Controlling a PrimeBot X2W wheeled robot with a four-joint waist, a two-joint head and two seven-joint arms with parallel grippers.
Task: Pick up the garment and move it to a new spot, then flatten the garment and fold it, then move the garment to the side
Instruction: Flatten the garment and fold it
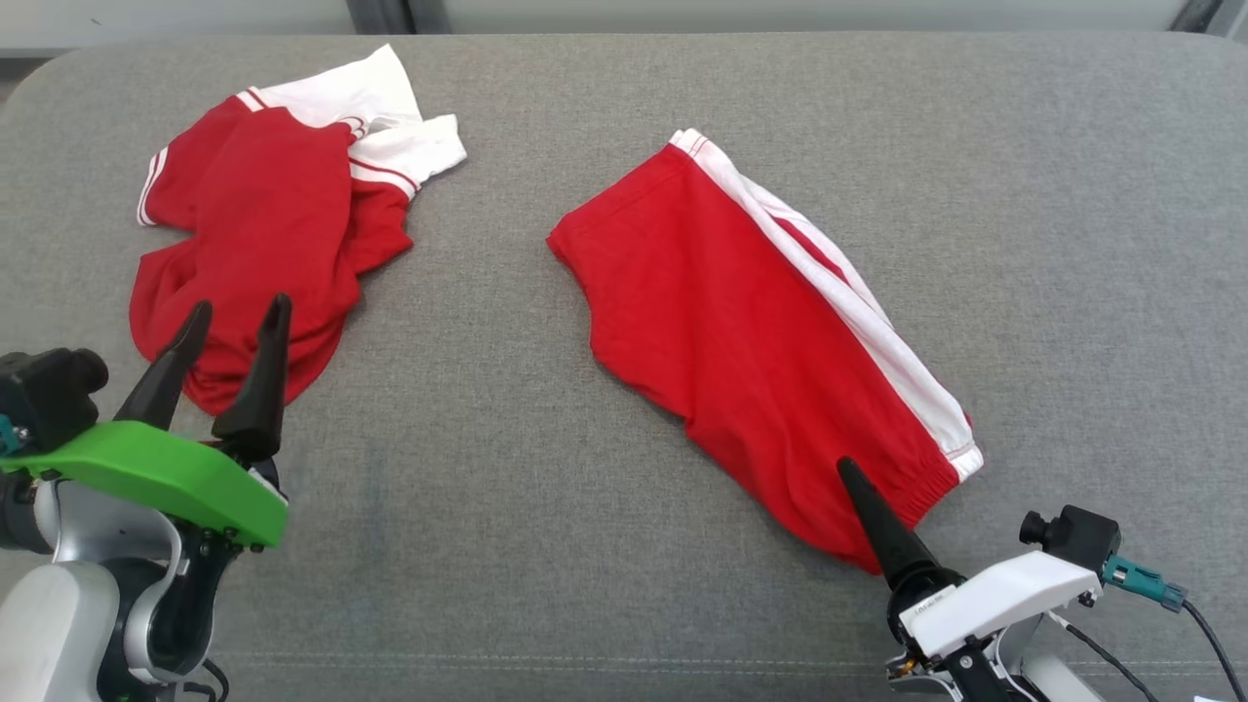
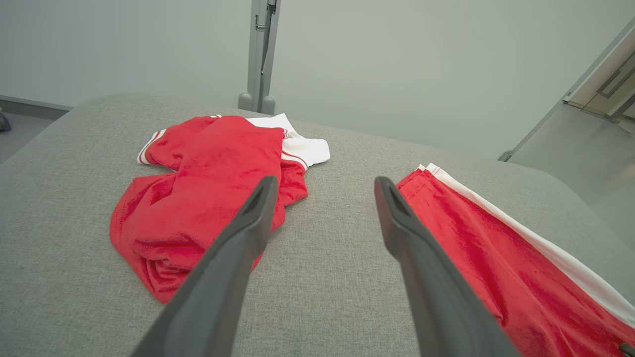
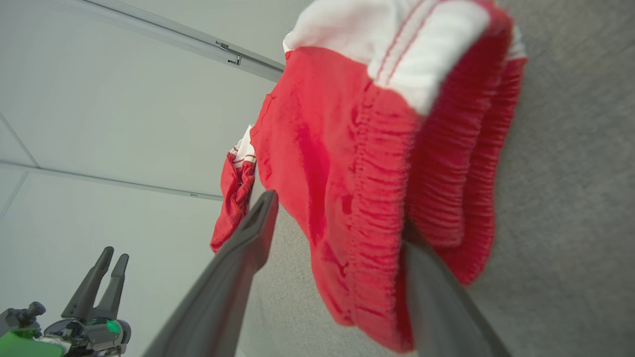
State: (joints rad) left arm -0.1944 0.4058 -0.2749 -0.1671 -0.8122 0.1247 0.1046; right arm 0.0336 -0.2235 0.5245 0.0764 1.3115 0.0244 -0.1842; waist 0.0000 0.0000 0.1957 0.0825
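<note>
Over on the left, the left gripper (image 1: 239, 304) hangs well above the grey woven upholstered surface (image 1: 507, 468) with its two dark fingers spread and nothing between them. Its tips point at the near edge of a crumpled red jersey with white sleeves and trim (image 1: 263, 224), which lies in a heap, apart from everything else. Across a bare stretch of cushion, right of the middle, lie the red sports shorts with a white side stripe (image 1: 741, 322). They are flat and doubled over lengthwise, running slantwise with the gathered elastic waistband (image 1: 916, 487) nearest the robot. To me the fold looks done, so the step in hand is the last one, shifting the shorts to the side. At the far right, the right gripper (image 1: 853, 478) is at that waistband. From above one dark finger (image 1: 882, 526) lies on top of the red cloth, and the right wrist view shows the other finger slipped beneath the band, the jaws wide apart, not clamped. I'd say the next move calls for closing firmly on both layers of the band, then drawing the shorts sideways low, so the fold doesn't fall open. The thick elastic should give a good hold, though the loose legs may trail and bunch up.
</note>
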